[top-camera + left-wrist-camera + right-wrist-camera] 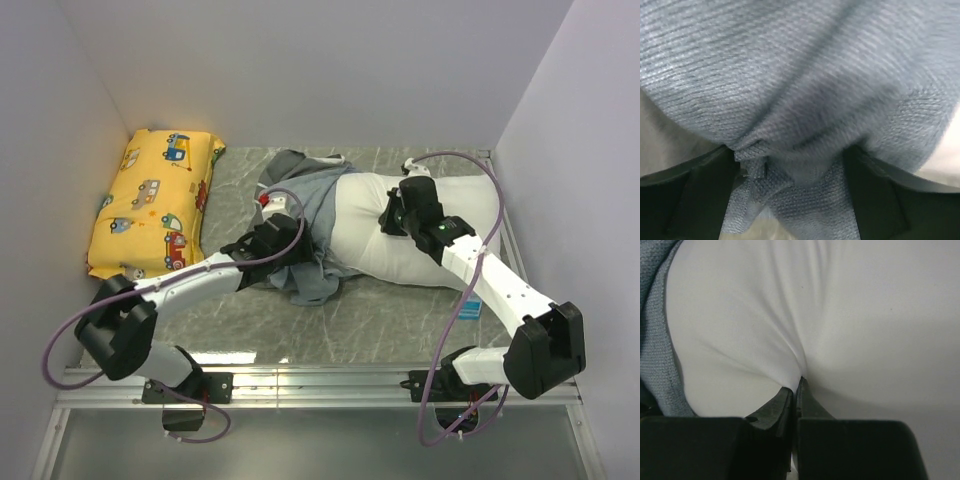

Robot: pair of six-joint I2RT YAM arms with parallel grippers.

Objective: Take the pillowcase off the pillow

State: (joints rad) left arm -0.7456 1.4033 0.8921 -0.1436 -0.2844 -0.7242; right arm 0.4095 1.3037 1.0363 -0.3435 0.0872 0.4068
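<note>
Strip is mid-way. The pillowcase (315,205) is bunched at the left end of the pillow (365,245), which lies centre-right on the table (300,340) with most of its white bare. Left gripper (790,160) is still open, closing on a wad of grey-blue cloth. Right gripper (797,387) is pinched tight on a pleat of the pillow (your anchor). Both arms reach forward, angled inward, wrists low. Next, I'd judge, you pull left, away from the anchor, and hold right firm.

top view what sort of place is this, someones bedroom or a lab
Probably a lab test cell, not a bedroom: plain white walls box in a marble-pattern table, and two robot arms are bolted to an aluminium rail at its near edge.
</note>
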